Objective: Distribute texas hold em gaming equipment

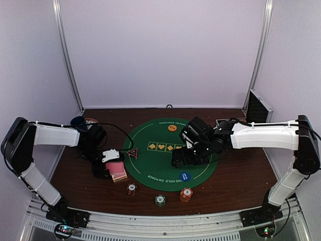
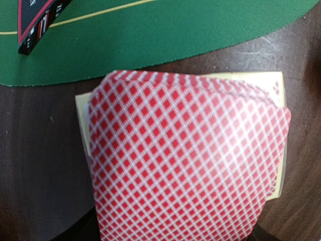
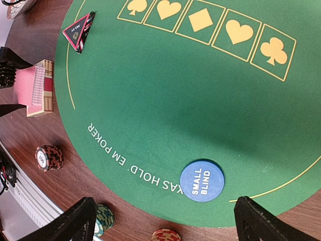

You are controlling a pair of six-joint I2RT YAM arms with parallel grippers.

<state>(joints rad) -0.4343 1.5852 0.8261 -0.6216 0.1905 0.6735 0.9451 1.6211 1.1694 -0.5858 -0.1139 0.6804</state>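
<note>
Top external view gives the count: one deck of pink-backed cards (image 1: 118,170), three chip stacks (a red-and-dark stack (image 1: 132,189), a green stack (image 1: 160,200), an orange stack (image 1: 186,194)), one blue SMALL BLIND disc (image 1: 184,176), one orange disc (image 1: 172,127), one triangular marker (image 1: 132,152) and one metal case (image 1: 258,106).

The deck sits on a pale yellow base on the bare table, just off the left edge of the green mat (image 1: 150,165). The three stacks line the strip of table between the mat's near edge and the front rail. Open felt lies between the printed suit boxes and the blue disc.

The left arm (image 1: 55,135) reaches in low from the left. Its jaws bracket the fanned deck, and I cannot tell if they press on it. The right arm (image 1: 261,134) stretches over the mat with its jaws spread wide above the blue disc, holding nothing.
</note>
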